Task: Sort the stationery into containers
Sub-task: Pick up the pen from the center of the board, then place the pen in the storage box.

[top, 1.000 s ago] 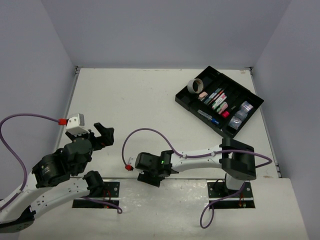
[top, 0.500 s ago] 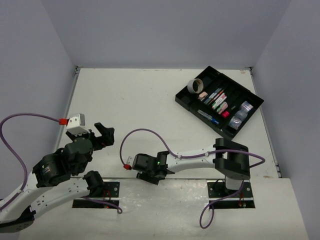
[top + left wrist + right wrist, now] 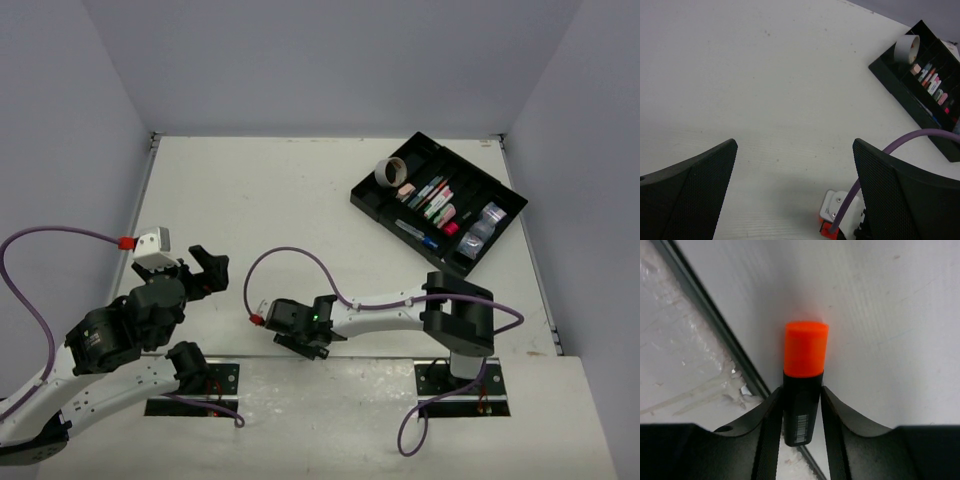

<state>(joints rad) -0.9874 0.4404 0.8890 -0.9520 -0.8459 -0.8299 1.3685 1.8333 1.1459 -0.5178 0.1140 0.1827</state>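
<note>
A black highlighter with an orange cap (image 3: 806, 350) lies on the white table beside the metal strip at its near edge. My right gripper (image 3: 801, 390) has its two fingers pressed on the highlighter's black body. From above, the right gripper (image 3: 312, 343) is low at the near edge and hides the highlighter. At the far right lies the black divided tray (image 3: 365, 195), holding a grey tape ring (image 3: 389, 172), pens, a pink eraser and shiny cubes. My left gripper (image 3: 794, 145) is open over bare table with nothing between its fingers; it is seen from above at the near left (image 3: 203, 312).
A dark metal strip (image 3: 715, 320) marks the table's near edge just left of the highlighter. The right arm's white wrist camera and purple cable (image 3: 840, 212) show low in the left wrist view, where the tray (image 3: 900, 85) is at the far right.
The right arm has moved a little, and its jaws have closed in on the highlighter. The left arm has not moved.
</note>
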